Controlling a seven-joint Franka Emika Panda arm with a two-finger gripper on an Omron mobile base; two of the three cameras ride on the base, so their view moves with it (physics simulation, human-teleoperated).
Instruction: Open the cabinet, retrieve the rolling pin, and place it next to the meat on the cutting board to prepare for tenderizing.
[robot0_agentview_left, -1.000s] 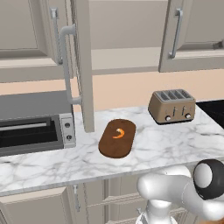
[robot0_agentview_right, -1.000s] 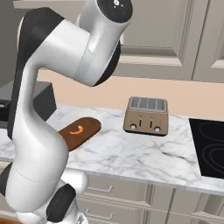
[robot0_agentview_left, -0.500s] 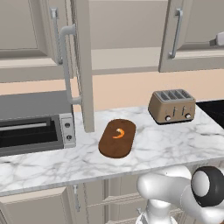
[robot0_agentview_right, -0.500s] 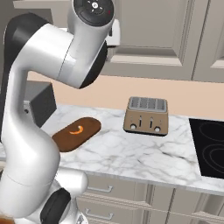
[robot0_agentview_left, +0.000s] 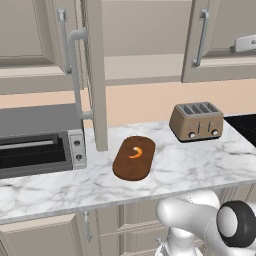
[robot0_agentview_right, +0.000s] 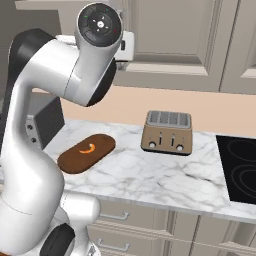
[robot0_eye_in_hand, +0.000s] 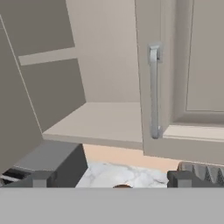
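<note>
The cabinet is seen with its left door swung open and the right door closed; retrieval is judged in hand. The gripper is held wide apart, empty, facing the bare lower shelf. The rolling pin cannot be made out, so a search inside is called for. The meat is centred on the cutting board.

The cabinet is hanging above the counter with its left door swung wide open, edge-on toward the viewer, and its right door sitting shut, the silver bar handle standing vertical. The lower shelf inside is lying bare where it shows. The cutting board, a dark brown oval, is lying flat on the counter below the open door, carrying the meat, a small curved orange piece, on its far half.
</note>
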